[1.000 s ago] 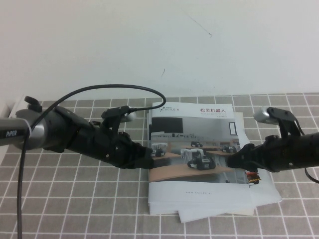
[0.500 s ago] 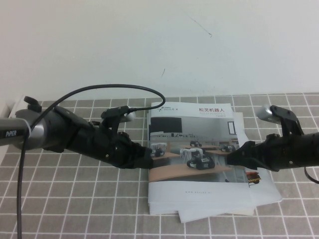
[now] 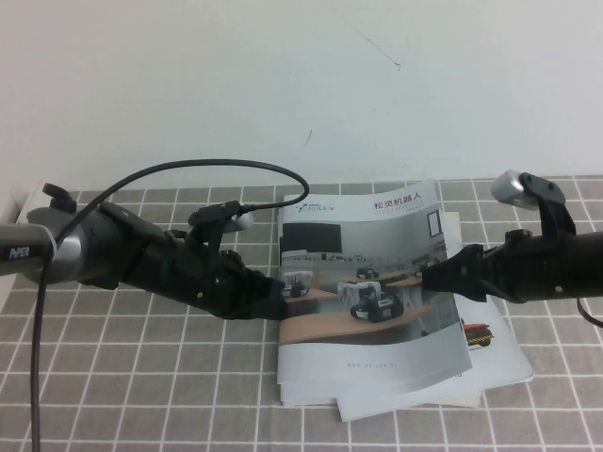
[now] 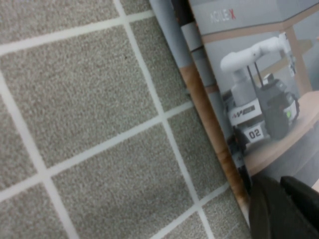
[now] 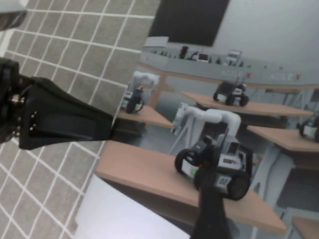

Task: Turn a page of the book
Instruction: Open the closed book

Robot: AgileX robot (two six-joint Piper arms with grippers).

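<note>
So the book [image 3: 372, 301] sits mid-frame on the grey tiled table [image 3: 141, 377], on top of some loose white sheets [image 3: 424, 400] that stick out at the bottom. The left tool [image 3: 280, 299] comes in from the left and presses down on the book's spine edge. Its tips are together, they're just a dark lump in the wrist view.

The right tool [image 3: 435, 280] reaches in from the right, and the page [image 3: 429, 212] curls up off the stack along its right edge right there. The tool looks spread wide, one tip lying over the cover photo, and I'm guessing the other is under the sheet. It isn't pinching anything as far as I can see.

What could go wrong: glossy paper, no real pinch, so the page could just slide off the tip and flop back flat. If the left tool's pressure slips, the whole book could drag sideways over those sheets. Pushing in too hard might also crease the cover.
</note>
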